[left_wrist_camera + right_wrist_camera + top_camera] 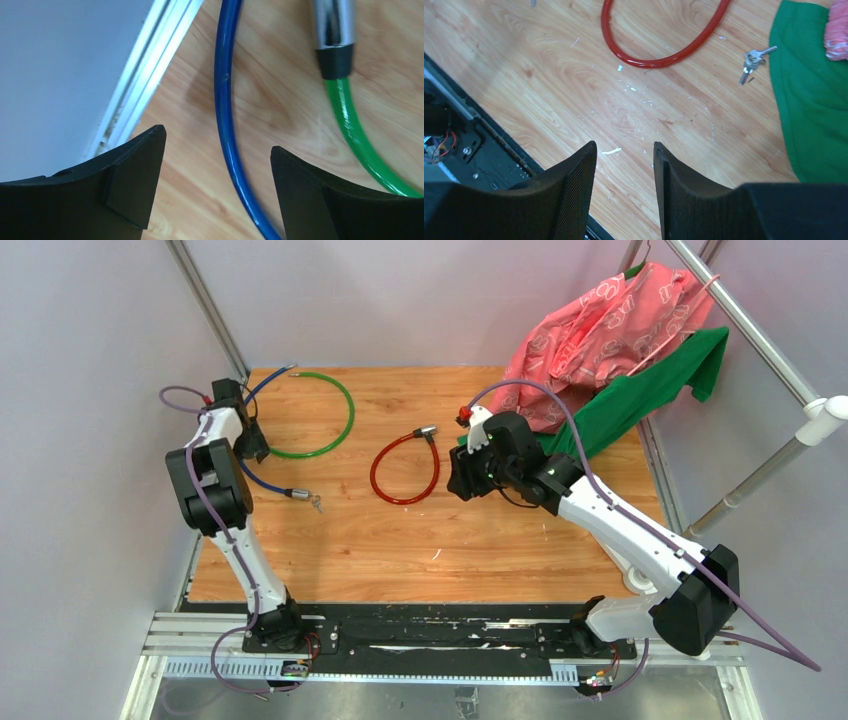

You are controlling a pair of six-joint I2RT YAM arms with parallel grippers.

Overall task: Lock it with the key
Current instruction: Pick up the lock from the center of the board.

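The left gripper (217, 142) is seen with its fingers spread wide and pointed down at the table (400, 550), close to the left edge. Nothing is pinched. The blue cable (223, 100) is straddled by the two fingers and runs nearer the right one; whether it is touched cannot be told. Just beyond the fingers, the green cable (350, 125) is seen with its silver cylinder end (332, 22) lying on the wood. The left arm is raised from its base at the near left corner, folded at the elbow and carried forward along the left edge, with the wrist bent downward.

The right gripper (624, 146) is held partly spread, and only bare wood is seen in the gap. It is held above the middle of the table. The right arm is stretched from its base at the near right corner, its forearm laid diagonally toward the far left.

Ahead of these fingers, the red cable (659, 62) is laid in a loop. The key (751, 59) is found on its small bunch flat on the table, ungripped, between the red cable and the green cloth (814, 110), just beside the cloth. The pink cloth (839, 30) is seen behind the green one, toward the far right corner
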